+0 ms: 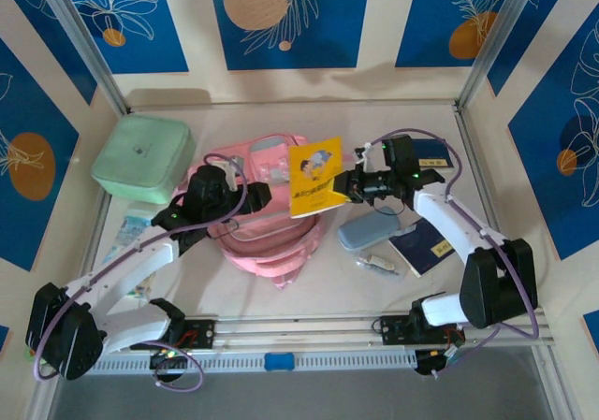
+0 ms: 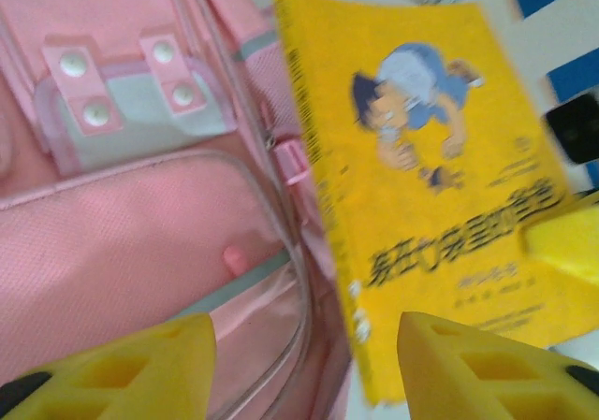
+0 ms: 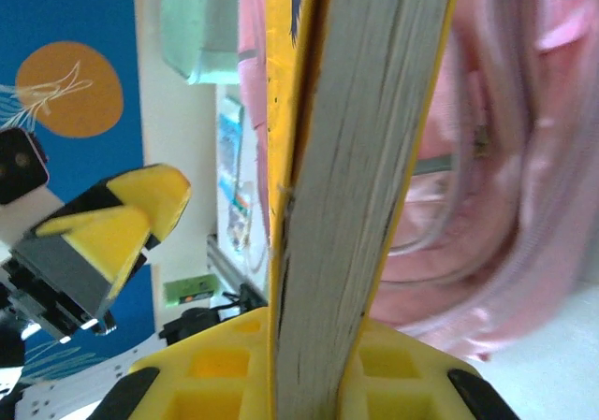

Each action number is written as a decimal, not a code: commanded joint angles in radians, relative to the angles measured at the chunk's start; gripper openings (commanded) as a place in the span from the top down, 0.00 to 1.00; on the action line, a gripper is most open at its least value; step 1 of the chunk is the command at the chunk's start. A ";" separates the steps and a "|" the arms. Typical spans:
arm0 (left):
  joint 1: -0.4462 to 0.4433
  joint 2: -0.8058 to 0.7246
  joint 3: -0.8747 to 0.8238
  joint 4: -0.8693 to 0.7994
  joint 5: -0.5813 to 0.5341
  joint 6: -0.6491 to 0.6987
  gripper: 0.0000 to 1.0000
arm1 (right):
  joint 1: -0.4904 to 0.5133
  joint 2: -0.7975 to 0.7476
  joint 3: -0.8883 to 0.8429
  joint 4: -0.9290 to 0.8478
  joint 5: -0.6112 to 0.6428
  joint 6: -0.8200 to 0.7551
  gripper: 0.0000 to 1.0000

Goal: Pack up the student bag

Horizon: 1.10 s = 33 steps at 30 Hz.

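student bag (image 1: 267, 238): pink and soft, lying flat mid-table (image 1: 309, 121) between the two arms; translucent front pocket and pale grey-blue patch (image 2: 140, 111) with white snap studs facing up.
yellow book (image 1: 315, 177): held on edge at the student bag's upper right rim, tilted, with the cartoon cover turned toward the left wrist camera; lower edge over the bag's right side, contact with the bag not clear.
right gripper (image 3: 304, 383): just right of the student bag; fingers (image 3: 201, 383) clamped on the yellow book, page block squeezed between them.
left gripper (image 2: 298, 369): above the student bag's upper middle; fingers (image 2: 178, 364) spread wide apart, nothing pinched, pink pocket fabric visible through the gap.
mint-green box (image 1: 143, 158): square, off the student bag's upper left corner, apart from it.
grey-blue pencil case (image 1: 367, 233): flat, just right of the student bag.
dark blue booklet (image 1: 426, 245): farther right of the student bag, past the pencil case and close beside it.
small pale item (image 1: 379, 264): right of the student bag's lower part, nearer than the pencil case; too small to identify.
pale blue packet (image 1: 131, 228): left of the student bag, partly under the left arm.
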 commanded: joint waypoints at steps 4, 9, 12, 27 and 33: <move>-0.154 0.093 0.058 -0.200 -0.207 0.304 0.44 | -0.095 -0.130 -0.028 -0.174 0.021 -0.133 1.00; -0.265 0.183 0.077 -0.166 -0.304 0.463 0.38 | -0.156 -0.197 -0.101 -0.175 0.062 -0.117 1.00; -0.282 0.257 0.110 -0.160 -0.307 0.538 0.38 | -0.185 -0.217 -0.134 -0.156 0.044 -0.106 1.00; -0.303 0.561 0.302 -0.323 -0.454 0.614 0.33 | -0.224 -0.226 -0.184 -0.104 -0.019 -0.066 1.00; -0.302 0.598 0.327 -0.320 -0.520 0.656 0.52 | -0.225 -0.227 -0.192 -0.078 -0.025 -0.054 1.00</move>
